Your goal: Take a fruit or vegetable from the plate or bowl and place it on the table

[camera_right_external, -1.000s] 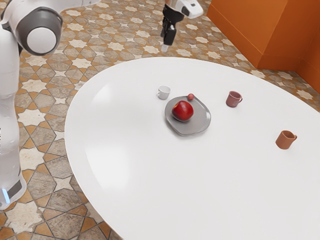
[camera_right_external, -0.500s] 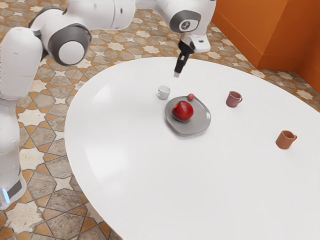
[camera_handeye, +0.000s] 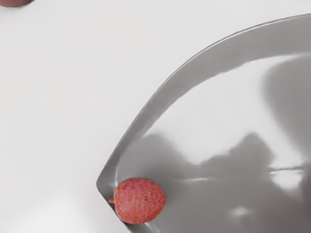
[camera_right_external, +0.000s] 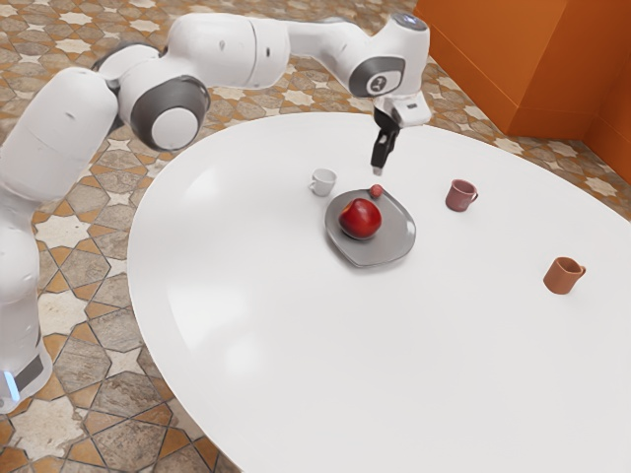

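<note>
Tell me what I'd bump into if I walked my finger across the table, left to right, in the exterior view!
White cup → big red fruit → dark pink mug → orange-brown mug.

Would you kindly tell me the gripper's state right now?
Black gripper: open or closed cannot be told; it hovers near the small, bumpy red fruit.

Orange wall [camera_right_external: 488, 64] beyond patterned tile floor [camera_right_external: 64, 313], white oval table [camera_right_external: 296, 394].
</note>
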### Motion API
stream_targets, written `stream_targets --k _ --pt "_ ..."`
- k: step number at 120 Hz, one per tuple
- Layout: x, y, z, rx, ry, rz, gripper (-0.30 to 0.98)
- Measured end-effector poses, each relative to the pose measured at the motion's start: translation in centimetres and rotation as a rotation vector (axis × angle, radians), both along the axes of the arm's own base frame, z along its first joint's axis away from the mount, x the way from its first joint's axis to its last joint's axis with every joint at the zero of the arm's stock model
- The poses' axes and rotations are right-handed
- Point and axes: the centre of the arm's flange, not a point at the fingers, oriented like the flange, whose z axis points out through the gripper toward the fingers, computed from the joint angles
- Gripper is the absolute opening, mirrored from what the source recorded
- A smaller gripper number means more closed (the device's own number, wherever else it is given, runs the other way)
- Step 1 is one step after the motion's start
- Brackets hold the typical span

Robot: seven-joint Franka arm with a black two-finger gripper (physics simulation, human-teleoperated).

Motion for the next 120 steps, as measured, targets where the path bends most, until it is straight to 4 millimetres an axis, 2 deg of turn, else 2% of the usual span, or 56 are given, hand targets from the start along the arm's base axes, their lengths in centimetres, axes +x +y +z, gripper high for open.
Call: stream_targets --k 16,55,65,83,101,120 --pt "0.5 1.1 -2.2 -0.007 0.005 0.02 0.69" --pt "1.6 1.5 -6.1 -0.014 0.018 0.023 0.69" --pt "1.2 3.3 -7.2 -0.02 0.029 0.047 0.69" --pt "1.4 3.4 -7.8 -0.025 0.029 0.047 0.69" --pt "1.8 3.1 -7.2 -0.024 0.003 0.043 0.69" --pt "2.3 3.2 -7.9 -0.041 -0.017 0.048 0.68"
